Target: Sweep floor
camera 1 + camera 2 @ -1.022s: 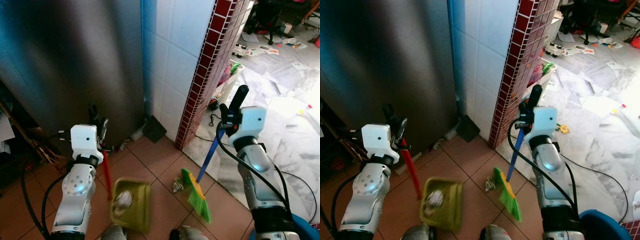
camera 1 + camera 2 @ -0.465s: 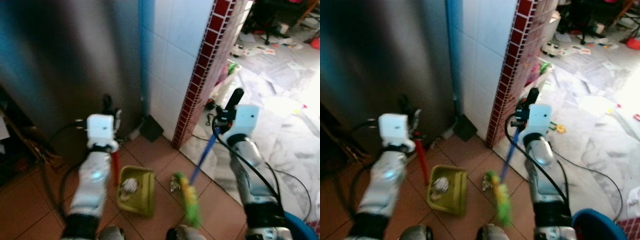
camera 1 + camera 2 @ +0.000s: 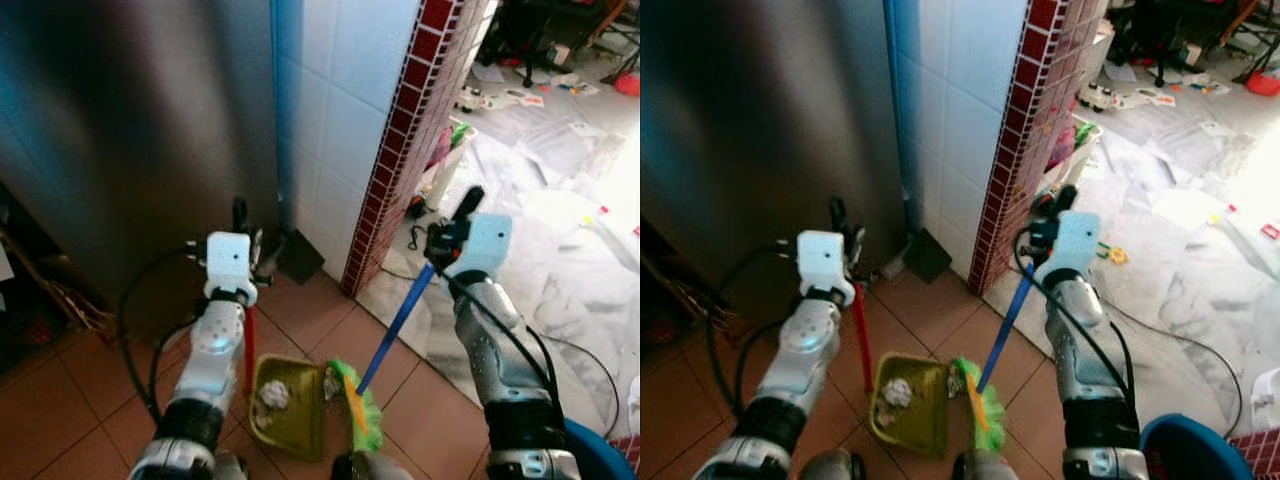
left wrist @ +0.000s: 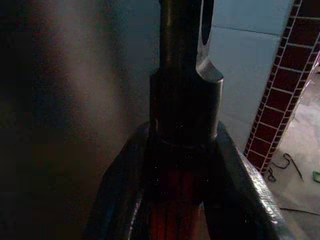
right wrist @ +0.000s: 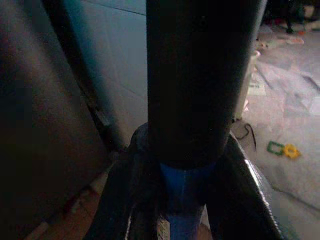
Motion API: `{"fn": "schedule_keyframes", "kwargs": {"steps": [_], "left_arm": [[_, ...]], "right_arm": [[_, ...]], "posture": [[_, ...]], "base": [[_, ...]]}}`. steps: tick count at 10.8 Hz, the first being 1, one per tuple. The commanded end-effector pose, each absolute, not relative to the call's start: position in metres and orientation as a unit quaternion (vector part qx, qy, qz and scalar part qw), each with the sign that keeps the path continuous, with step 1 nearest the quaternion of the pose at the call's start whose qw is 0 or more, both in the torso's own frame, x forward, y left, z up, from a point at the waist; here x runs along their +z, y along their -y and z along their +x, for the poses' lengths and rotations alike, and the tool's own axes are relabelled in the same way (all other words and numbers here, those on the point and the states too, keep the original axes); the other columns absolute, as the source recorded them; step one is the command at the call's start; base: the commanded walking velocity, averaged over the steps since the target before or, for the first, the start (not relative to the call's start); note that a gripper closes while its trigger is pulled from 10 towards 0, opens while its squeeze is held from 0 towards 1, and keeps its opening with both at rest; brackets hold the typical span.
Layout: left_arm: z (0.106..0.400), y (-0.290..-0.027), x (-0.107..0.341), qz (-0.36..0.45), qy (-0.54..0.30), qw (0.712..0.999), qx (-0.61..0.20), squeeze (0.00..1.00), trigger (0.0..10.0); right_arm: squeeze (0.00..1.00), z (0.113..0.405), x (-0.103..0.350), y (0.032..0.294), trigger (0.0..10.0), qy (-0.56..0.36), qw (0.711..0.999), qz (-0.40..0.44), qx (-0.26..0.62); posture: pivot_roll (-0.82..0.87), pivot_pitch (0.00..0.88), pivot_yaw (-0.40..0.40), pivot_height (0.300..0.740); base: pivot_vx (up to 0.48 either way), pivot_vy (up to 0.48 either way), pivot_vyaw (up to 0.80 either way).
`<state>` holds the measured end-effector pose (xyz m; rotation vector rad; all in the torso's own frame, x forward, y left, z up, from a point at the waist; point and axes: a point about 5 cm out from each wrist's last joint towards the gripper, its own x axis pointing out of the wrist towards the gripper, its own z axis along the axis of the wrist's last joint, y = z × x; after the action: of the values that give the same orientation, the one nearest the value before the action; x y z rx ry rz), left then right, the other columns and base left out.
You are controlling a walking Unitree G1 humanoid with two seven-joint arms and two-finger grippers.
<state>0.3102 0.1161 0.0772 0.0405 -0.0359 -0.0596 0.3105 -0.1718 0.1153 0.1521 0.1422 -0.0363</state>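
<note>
Green broom point(image 3: 352, 405) beside yellow dustpan point(image 3: 290, 408)

Terracotta tile floor point(image 3: 70, 400) near; a yellow-green dustpan point(image 3: 290, 408) with crumpled debris sits on it, green broom bristles point(image 3: 355, 408) touching its right edge. Far right, pale marble floor point(image 3: 560, 270) with scattered papers point(image 3: 525, 100) and a black cable point(image 3: 585, 350).
</note>
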Motion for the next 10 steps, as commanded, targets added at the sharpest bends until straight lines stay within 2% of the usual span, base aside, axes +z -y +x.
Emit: {"fn": "schedule_keyframes", "kwargs": {"steps": [1, 3, 6, 10], "left_arm": [[0.318, -0.111, 0.093, 0.004, 0.055, 0.998, -0.033, 0.00, 10.0], [0.324, -0.112, 0.087, -0.019, 0.046, 0.999, -0.021, 0.00, 10.0], [0.329, -0.115, 0.086, 0.010, 0.063, 0.998, 0.004, 0.00, 10.0], [0.332, -0.114, 0.085, 0.015, 0.066, 0.998, 0.008, 0.00, 10.0]], "right_arm": [[0.00, 0.311, 0.117, 0.173, 10.0, -0.079, 0.991, 0.102, -0.027], [0.00, 0.313, 0.120, 0.175, 10.0, -0.094, 0.985, 0.139, -0.044], [0.00, 0.320, 0.134, 0.183, 10.0, -0.105, 0.985, 0.134, -0.036], [0.00, 0.317, 0.156, 0.169, 10.0, -0.127, 0.973, 0.171, 0.089]], "posture": [[-0.13, 0.034, -0.077, 0.740], [-0.15, 0.022, -0.077, 0.740], [-0.16, 0.010, -0.086, 0.740], [-0.18, 0.000, -0.083, 0.740]], "base": [[0.000, 0.000, 0.00], [0.000, 0.000, 0.00], [0.000, 0.000, 0.00], [0.000, 0.000, 0.00]]}}
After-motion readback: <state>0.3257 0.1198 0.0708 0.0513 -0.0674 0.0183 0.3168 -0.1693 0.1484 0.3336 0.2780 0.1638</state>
